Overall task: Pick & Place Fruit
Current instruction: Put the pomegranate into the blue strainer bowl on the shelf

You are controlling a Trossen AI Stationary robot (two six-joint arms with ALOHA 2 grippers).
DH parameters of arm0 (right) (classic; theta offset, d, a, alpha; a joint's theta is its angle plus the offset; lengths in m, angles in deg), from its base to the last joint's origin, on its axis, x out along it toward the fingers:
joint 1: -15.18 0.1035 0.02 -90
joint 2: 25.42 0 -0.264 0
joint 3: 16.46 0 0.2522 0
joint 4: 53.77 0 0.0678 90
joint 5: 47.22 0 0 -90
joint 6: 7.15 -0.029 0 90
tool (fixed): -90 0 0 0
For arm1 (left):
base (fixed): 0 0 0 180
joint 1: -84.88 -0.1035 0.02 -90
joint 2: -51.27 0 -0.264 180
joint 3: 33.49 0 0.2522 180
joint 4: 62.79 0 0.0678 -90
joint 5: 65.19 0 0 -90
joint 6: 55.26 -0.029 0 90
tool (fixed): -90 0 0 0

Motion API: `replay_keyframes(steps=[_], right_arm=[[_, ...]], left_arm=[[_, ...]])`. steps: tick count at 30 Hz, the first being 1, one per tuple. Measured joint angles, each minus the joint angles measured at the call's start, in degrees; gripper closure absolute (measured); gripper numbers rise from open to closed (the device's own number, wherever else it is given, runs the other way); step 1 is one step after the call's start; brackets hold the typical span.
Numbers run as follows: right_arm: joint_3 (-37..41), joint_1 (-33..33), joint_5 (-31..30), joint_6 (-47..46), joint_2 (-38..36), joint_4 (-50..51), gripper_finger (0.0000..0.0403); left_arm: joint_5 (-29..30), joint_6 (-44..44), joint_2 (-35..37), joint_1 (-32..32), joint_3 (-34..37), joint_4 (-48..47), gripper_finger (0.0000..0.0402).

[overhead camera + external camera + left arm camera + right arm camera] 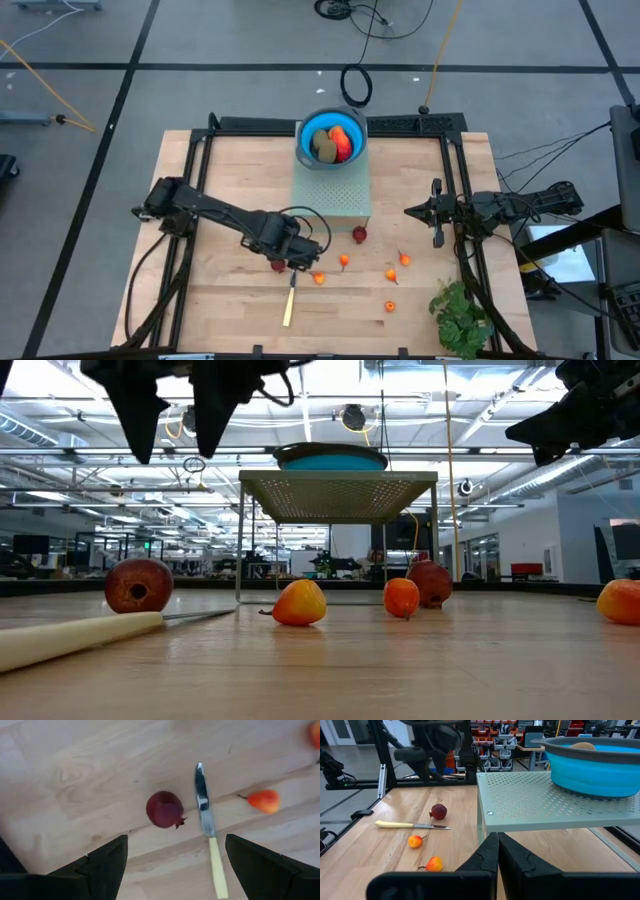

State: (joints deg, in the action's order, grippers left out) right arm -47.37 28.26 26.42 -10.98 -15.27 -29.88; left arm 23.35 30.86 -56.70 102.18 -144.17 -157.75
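Note:
A dark red ball (164, 809) lies on the wooden table beside the blade of a pale-handled knife (206, 815). My left gripper (175, 870) hangs open above this ball (278, 265), pointing down, one finger on either side and well clear of it (138, 584). A second dark red ball (359, 234) and several small orange bits (344, 260) lie scattered on the table. A red-orange oblong (342, 141) and olive-brown ovals (325, 147) sit in a blue bowl (305, 145). My right gripper (437, 215) waits shut at the table's right side.
The bowl stands on a grey perforated stand (332, 195) at the table's far middle, its legs on the table (240, 540). A leafy green bunch (460, 315) lies near the front right. Black frame rails (185, 200) run along both table sides.

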Motion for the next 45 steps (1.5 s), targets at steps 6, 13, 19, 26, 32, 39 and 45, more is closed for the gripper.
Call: replay_keyframes(steps=[6,13,19,26,32,39,45], right_arm=[[0.00,-0.02,0.00,0.00,0.01,0.00,0.0403],[0.00,0.00,0.00,0.00,0.01,0.00,0.0403],[0.00,0.00,0.00,0.00,0.01,0.02,0.0403],[0.00,0.00,0.00,0.00,0.03,0.04,0.0403],[0.00,-0.02,-0.02,0.00,0.13,0.41,0.0403],[-0.02,0.00,0.00,0.02,0.34,2.32,0.0403],[-0.02,-0.02,0.00,0.02,0.47,2.14,0.0403]], left_arm=[[-3.11,1.56,0.02,-0.08,6.02,4.47,0.0067],[-4.29,6.64,0.52,-0.08,12.86,11.28,0.0067],[-4.66,10.94,1.76,-0.08,17.94,15.38,0.0066],[-4.69,14.40,3.41,-0.55,22.23,19.64,0.0066],[-3.43,19.03,7.26,-1.30,29.97,30.65,0.0066],[-2.95,25.49,10.21,-1.53,35.32,35.99,0.0066],[-2.72,27.16,10.25,-1.53,35.34,38.53,0.0066]])
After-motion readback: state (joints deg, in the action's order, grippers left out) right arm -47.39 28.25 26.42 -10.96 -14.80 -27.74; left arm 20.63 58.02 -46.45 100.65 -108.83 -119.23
